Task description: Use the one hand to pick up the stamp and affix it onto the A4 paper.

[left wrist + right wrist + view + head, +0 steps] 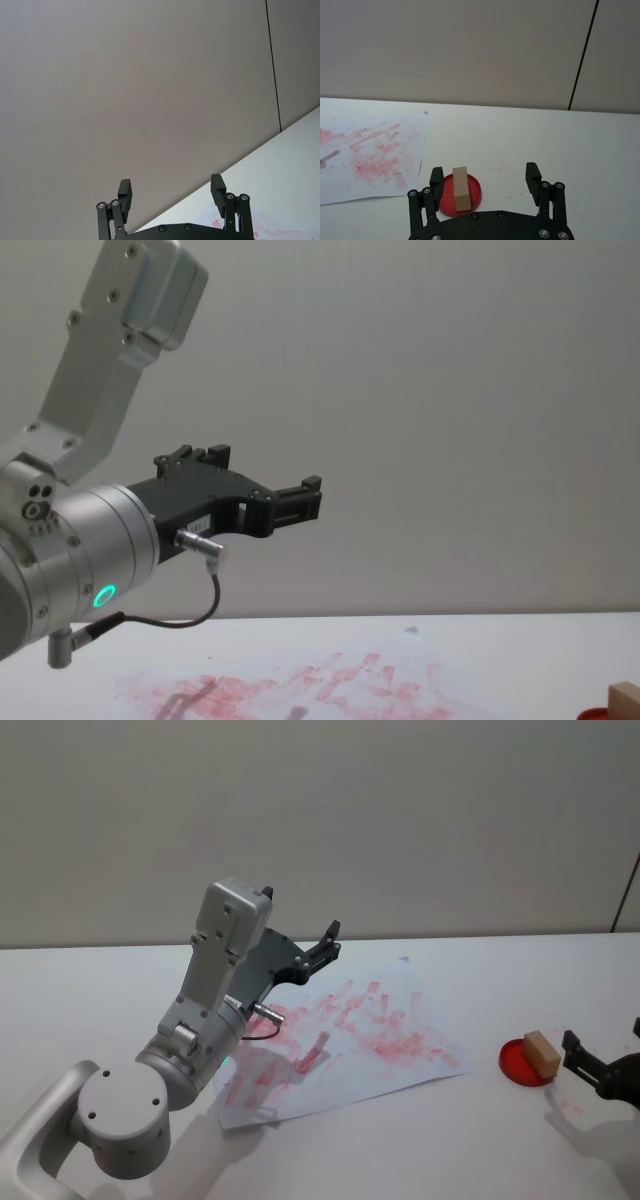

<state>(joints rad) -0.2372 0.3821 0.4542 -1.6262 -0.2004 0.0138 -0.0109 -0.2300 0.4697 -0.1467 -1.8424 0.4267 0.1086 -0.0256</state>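
- Two arms in play, but the right one is the only candidate: the right gripper (603, 1036) sits at the desk's (470, 1145) right side, just beside the stamp (541, 1051).
- Stamp is a tan wooden block standing on a low red ink pad (522, 1065), well apart from the A4 paper (385, 1020), which lies toward the robot's left.
- Right gripper is spread wide with nothing in it.
- Key relation: from the head view the stamp is just to the robot's left of the nearer finger. From the right wrist view it falls inside the gap but hugs that one finger, far from centred.
- Stamp's long axis looks roughly in line with the gripper's reach, so the narrow side faces the opening. Good for a pinch across the width.
- My read: shift the gripper slightly left to centre the block, drop, then close. Height above the pad I can't judge.
- Left gripper (325, 945) is raised over the paper, aimed up at the wall, wide apart and holding nothing. Looks idle.
- Paper is already heavily smeared red, so a fresh mark will be hard to pick out.
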